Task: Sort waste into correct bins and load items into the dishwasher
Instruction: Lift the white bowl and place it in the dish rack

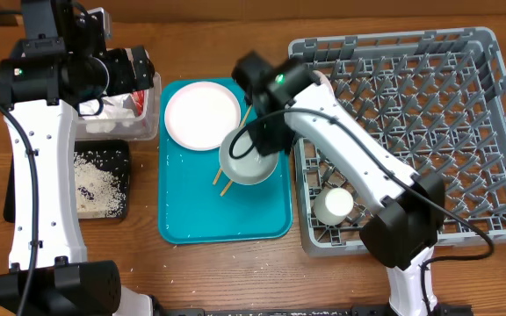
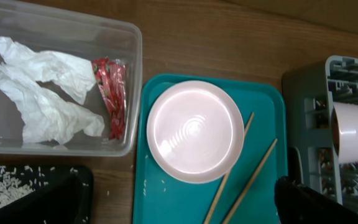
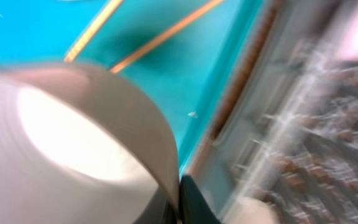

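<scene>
Your right gripper [image 3: 179, 200] pinches the rim of the grey-green bowl [image 1: 251, 156], which sits over the 3 o'clock side of the teal tray [image 1: 191, 219]. The dish rack [image 1: 499, 132] is just beyond it, also at 3 o'clock. Your left gripper [image 1: 128, 81] is above the clear tub [image 1: 150, 123], and its jaws stand open.

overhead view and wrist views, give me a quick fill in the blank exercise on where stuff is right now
1. The napkin and the wrapper lie in the clear ____.
2. The rice lies in the ____ tray.
3. The right end effector grips the rim of the ____.
4. The cup sits in the dish ____.
Missing words: tub; black; bowl; rack.
</scene>
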### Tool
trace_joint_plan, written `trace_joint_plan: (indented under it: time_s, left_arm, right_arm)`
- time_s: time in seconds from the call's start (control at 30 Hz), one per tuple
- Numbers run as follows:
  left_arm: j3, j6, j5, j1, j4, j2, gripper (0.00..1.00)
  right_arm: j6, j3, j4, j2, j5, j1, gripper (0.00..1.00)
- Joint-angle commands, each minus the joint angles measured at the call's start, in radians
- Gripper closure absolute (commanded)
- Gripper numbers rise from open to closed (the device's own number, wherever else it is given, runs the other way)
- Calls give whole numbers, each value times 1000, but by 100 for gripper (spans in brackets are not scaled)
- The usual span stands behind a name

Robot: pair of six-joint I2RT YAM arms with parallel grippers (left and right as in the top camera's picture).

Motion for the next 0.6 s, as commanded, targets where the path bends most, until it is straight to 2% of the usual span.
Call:
trace_joint_plan:
  time_s: [0.0, 0.1, 0.2, 0.23, 0.33, 0.47, 0.57]
  left_arm:
    - [8, 11, -5, -7, 3, 3, 0]
    - [8, 11, -5, -7, 3, 3, 0]
    - [8, 11, -5, -7, 3, 3, 0]
    - [8, 11, -5, -7, 3, 3, 0]
    - [8, 11, -5, -7, 3, 3, 0]
    - [8, 11, -5, -7, 3, 3, 0]
    - [8, 11, -5, -7, 3, 3, 0]
  right_arm:
    - [85, 320, -101, -33, 251, -34, 96]
    - [120, 463, -101, -89, 341, -66, 96]
    - [224, 479, -101, -215, 618, -97, 96]
    - [269, 444, -101, -274, 708, -97, 96]
    - [335, 239, -101, -343, 756, -111, 96]
    - [383, -85, -101, -337, 788, -158, 96]
    - [404, -264, -101, -296, 859, -188, 96]
